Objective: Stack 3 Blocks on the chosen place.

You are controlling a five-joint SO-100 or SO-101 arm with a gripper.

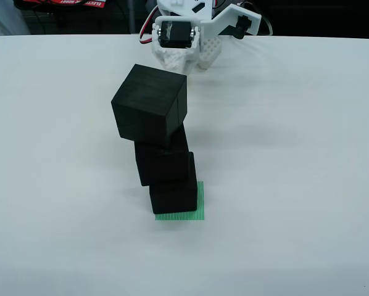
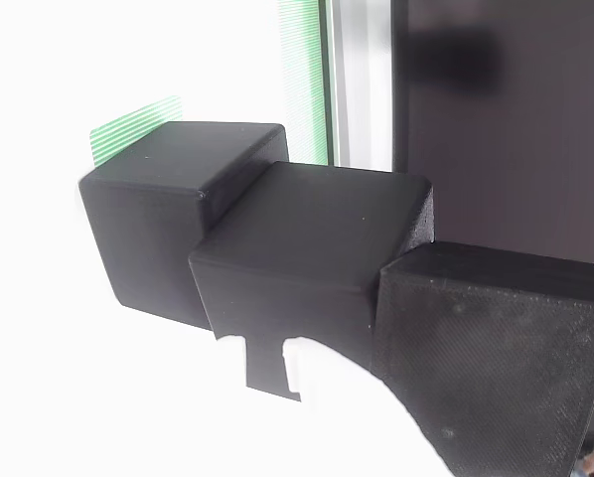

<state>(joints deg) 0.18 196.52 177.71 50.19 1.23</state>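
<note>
Three black blocks stand stacked on the white tabletop (image 1: pixel 308 185), a little below the middle of the frame in the view from the front. The bottom block (image 1: pixel 174 195) sits on the green striped patch (image 1: pixel 198 211), which peeks out along its right and lower edges. The middle block (image 1: pixel 163 161) rests on it, and the top block (image 1: pixel 149 105) on that. The column looks stepped, each cube shifted and slightly twisted against the one beneath. The close side-on view shows the same thing: the three cubes overlap like stairs from upper left to lower right, with the green stripes at upper left.

The white arm (image 1: pixel 190 34) is folded back at the top centre of the frame, well apart from the stack. From here I cannot tell how far the tool (image 1: pixel 183 60) is spread; nothing appears to be in its grasp.

By the look of it the stacking is done, and what is left is to leave the tower alone. To do that well, I would keep the arm high and back, with slow moves and no sweep across the middle of the tabletop. The overhanging top cube seems the one most likely to slip if the surface is jolted.
</note>
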